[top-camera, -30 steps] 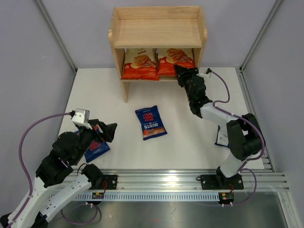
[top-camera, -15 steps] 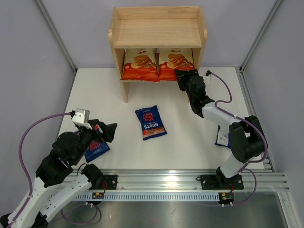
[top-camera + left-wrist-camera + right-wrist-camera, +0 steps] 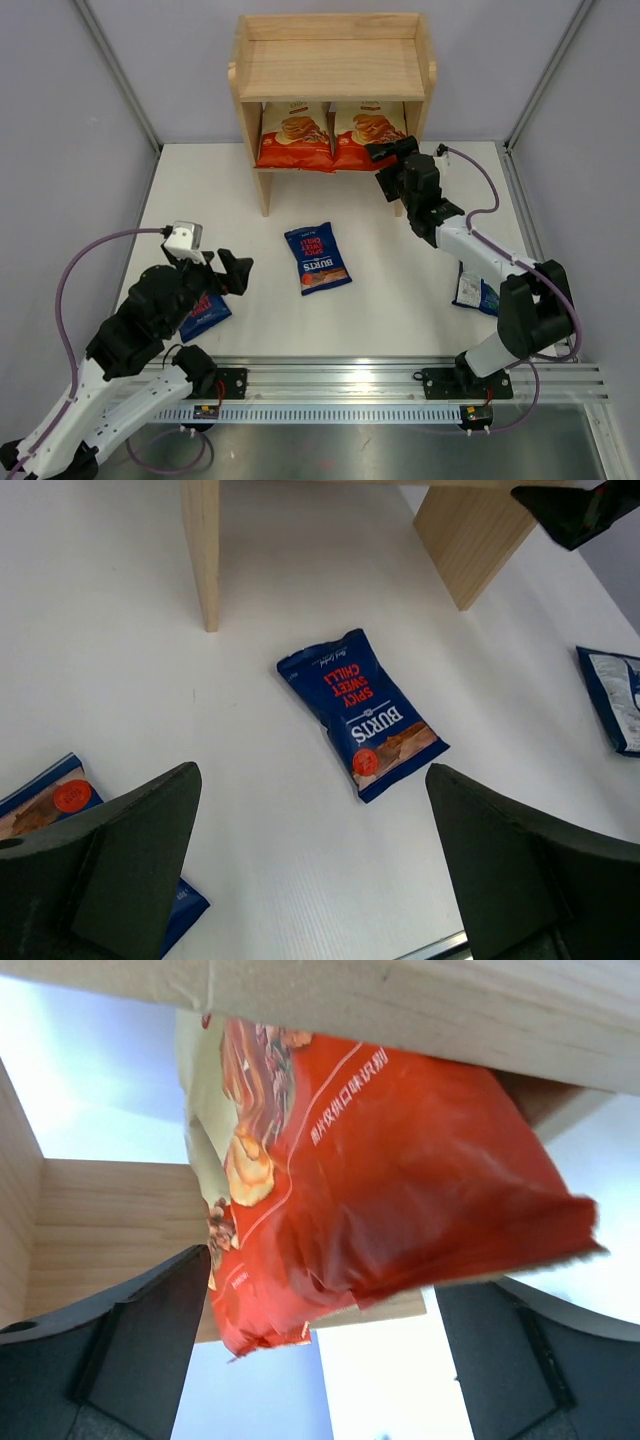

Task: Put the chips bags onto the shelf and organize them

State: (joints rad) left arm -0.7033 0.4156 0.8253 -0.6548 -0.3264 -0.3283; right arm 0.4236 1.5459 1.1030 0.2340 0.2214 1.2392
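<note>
across the whole floor of the cell lies the white table (image 3: pixel 400 290), and at its far edge stands the light wooden shelf (image 3: pixel 330 65), two tiers between solid side panels. its top tier holds no bag. on the lower tier two cream-and-red-orange cassava chips bags stand side by side, touching: the left cassava bag (image 3: pixel 294 135) and the right cassava bag (image 3: pixel 365 130), both upright and facing forward.

the right arm (image 3: pixel 470 245) reaches from its base up to the shelf's right front corner. the left arm (image 3: pixel 130 335) sits low over the near left part of the table.

three dark blue burts bags lie flat on the table, well apart from one another. the centre burts bag (image 3: pixel 317 258), red-lettered "spicy sweet chilli", lies in front of the shelf, a little tilted. the left burts bag (image 3: pixel 207 312) is partly hidden under the left arm, a red round mark visible on it in the left wrist view (image 3: pixel 45 800). the right burts bag (image 3: pixel 470 292) lies beside the right arm's lower links; it shows a pale panel and its label cannot be read.

the right gripper (image 3: pixel 392 152) is just in front of the right cassava bag's lower right corner, fingers spread wide and holding nothing; whether it touches the bag cannot be told. the left gripper (image 3: pixel 232 272) hangs above the table between the left and centre burts bags, jaws spread wide, empty.
</note>
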